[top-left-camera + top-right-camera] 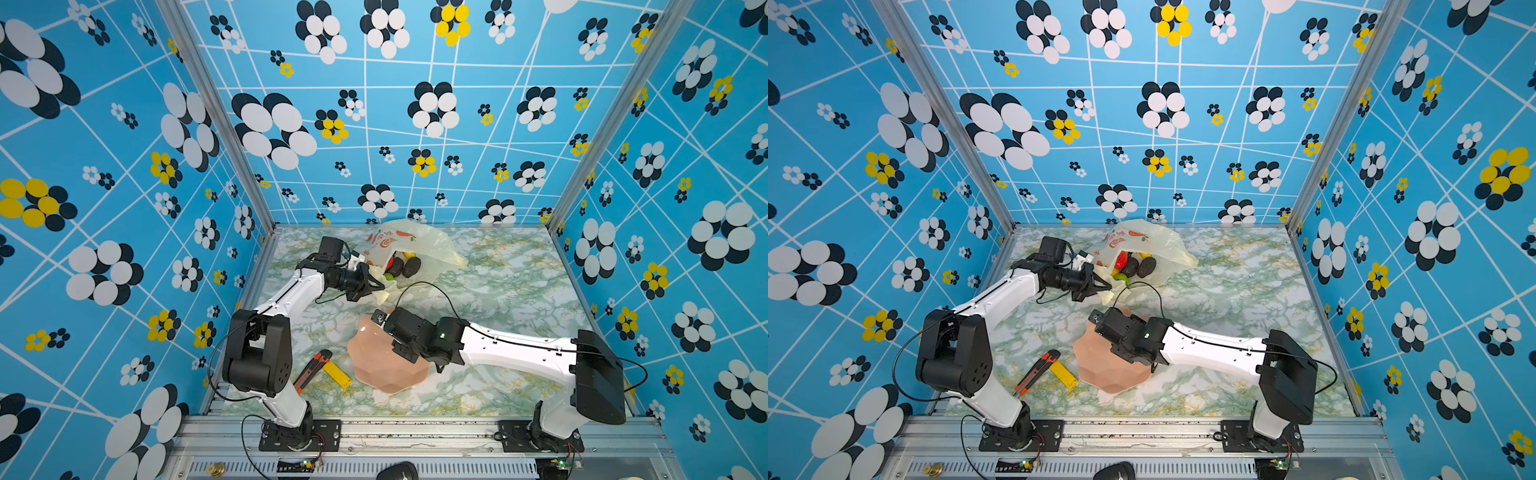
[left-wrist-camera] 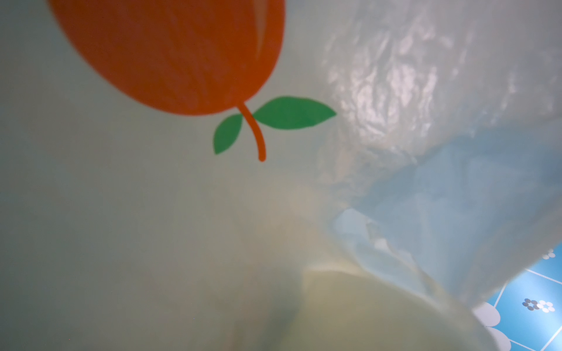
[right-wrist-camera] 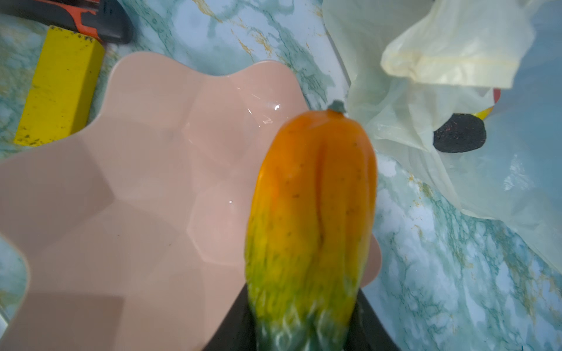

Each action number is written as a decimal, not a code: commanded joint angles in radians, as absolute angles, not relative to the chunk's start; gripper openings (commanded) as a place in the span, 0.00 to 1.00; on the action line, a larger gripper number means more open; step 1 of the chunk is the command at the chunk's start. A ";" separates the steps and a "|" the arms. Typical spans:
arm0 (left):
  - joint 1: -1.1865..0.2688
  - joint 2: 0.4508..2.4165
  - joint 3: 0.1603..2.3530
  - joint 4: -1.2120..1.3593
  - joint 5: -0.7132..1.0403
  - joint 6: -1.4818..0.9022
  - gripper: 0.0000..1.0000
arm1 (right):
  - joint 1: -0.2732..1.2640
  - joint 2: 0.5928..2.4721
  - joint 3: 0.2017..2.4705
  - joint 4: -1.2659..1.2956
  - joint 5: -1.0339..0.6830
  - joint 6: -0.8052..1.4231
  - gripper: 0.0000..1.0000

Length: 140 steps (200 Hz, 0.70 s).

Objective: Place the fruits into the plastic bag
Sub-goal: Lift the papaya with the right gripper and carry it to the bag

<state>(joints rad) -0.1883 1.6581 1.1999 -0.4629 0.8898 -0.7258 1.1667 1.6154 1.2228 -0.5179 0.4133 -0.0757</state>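
Note:
The plastic bag (image 1: 419, 243) lies at the back of the table, mouth facing forward. Inside it show two black bumpy fruits (image 1: 411, 267), a red one (image 1: 390, 262), a green one (image 1: 388, 276) and a yellow one (image 1: 409, 254). My left gripper (image 1: 376, 286) is shut on the bag's near rim and holds it up. The bag's printed film (image 2: 380, 91) fills the left wrist view and hides the jaws. My right gripper (image 3: 304, 328) is shut on a green-orange elongated fruit (image 3: 316, 194) above the pink bowl (image 3: 121, 197). A black fruit (image 3: 459, 136) shows in the bag's mouth beyond it.
The pink scalloped bowl (image 1: 374, 370) stands mid-table under my right wrist, its inside bare. A yellow block (image 1: 337, 374) and an orange-black utility knife (image 1: 311, 368) lie left of it, near my left arm's elbow. Patterned walls close off three sides.

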 commanded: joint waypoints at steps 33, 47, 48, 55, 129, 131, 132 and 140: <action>-0.187 1.616 1.180 -0.453 0.884 -0.732 0.00 | 1.171 1.490 1.154 -0.567 0.548 -0.056 0.18; -0.188 1.615 1.181 -0.449 0.884 -0.734 0.00 | 1.172 1.459 1.144 -0.583 0.577 -0.024 0.18; -0.188 1.615 1.180 -0.449 0.884 -0.734 0.00 | 1.172 1.457 1.142 -0.585 0.579 -0.021 0.18; -0.187 1.615 1.181 -0.449 0.885 -0.735 0.00 | 1.169 1.439 1.140 -0.591 0.589 0.002 0.17; -0.189 1.600 1.175 -0.452 0.884 -0.735 0.00 | 0.999 1.184 1.052 -0.550 0.464 0.463 0.07; -0.190 1.599 1.174 -0.452 0.883 -0.735 0.00 | 0.989 1.178 1.049 -0.546 0.454 0.480 0.07; -0.189 1.599 1.174 -0.452 0.883 -0.735 0.00 | 0.985 1.175 1.048 -0.544 0.450 0.487 0.06; -0.189 1.595 1.173 -0.454 0.886 -0.733 0.00 | 0.950 1.154 1.042 -0.530 0.400 0.541 0.06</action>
<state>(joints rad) -0.1883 1.6371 1.1923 -0.4618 0.8898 -0.7265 1.0187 1.2194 1.0767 -0.5655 0.5114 0.3065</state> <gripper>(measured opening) 0.041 0.396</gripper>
